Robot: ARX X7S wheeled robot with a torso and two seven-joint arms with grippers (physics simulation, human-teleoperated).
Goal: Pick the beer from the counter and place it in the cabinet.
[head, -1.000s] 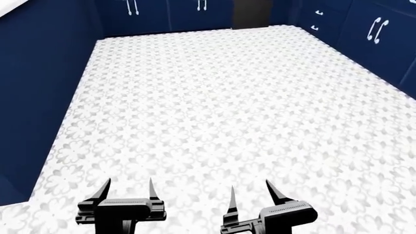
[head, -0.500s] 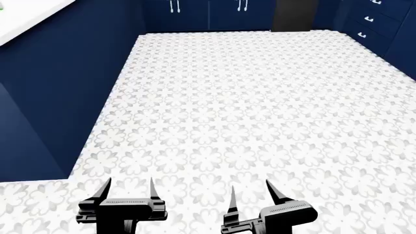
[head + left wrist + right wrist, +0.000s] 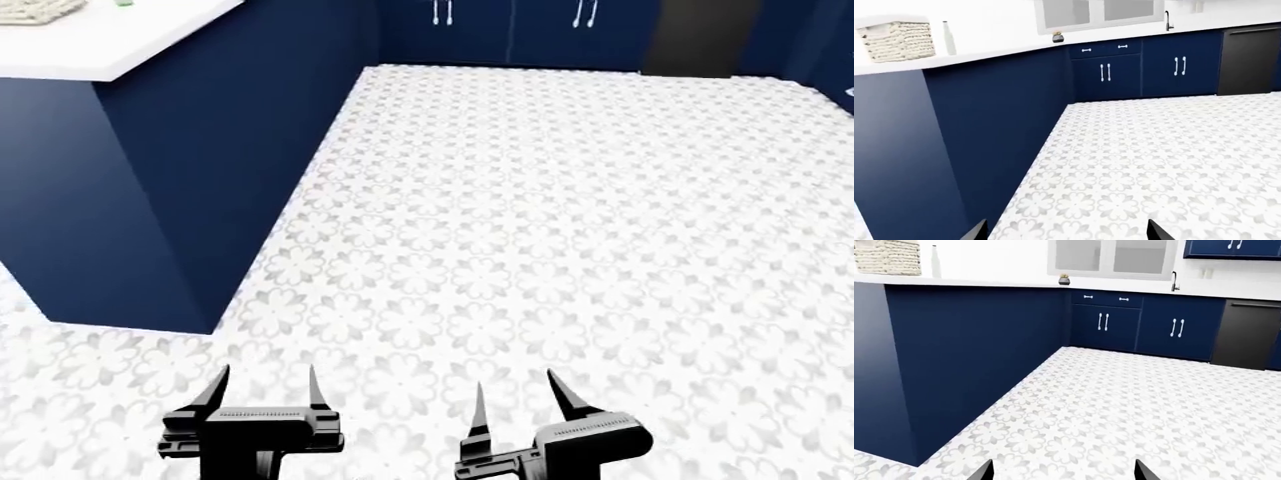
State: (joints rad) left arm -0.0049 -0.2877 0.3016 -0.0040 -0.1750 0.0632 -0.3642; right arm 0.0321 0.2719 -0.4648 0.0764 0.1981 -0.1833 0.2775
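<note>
The left gripper (image 3: 267, 385) and right gripper (image 3: 514, 390), both black with thin pointed fingers, sit side by side at the bottom of the head view. Each has its 2 fingers spread well apart with nothing between them, held low and forward over the white floral-patterned floor tiles (image 3: 534, 230). This looks like a carry posture while the base closes on the work area, with the jaws ready for a grasp not yet begun.

The plain white counter (image 3: 120, 40) on its dark navy blue base occupies the upper left of the head view, well apart from both grippers. At that view's top edge a small bright green fragment (image 3: 124, 3) shows beside a woven pale basket (image 3: 34, 8); it is probably the beer, though too little shows to be sure. In the left wrist view, the basket (image 3: 895, 40) stands at upper left on the counter top with a pale slim bottle shape (image 3: 949, 38) just beside it.

Navy blue lower units with white curved handles (image 3: 1105, 321) line the far wall, next to a large black panel (image 3: 1244, 332). The target cabinet cannot be picked out. The approach is at an early stage.
</note>
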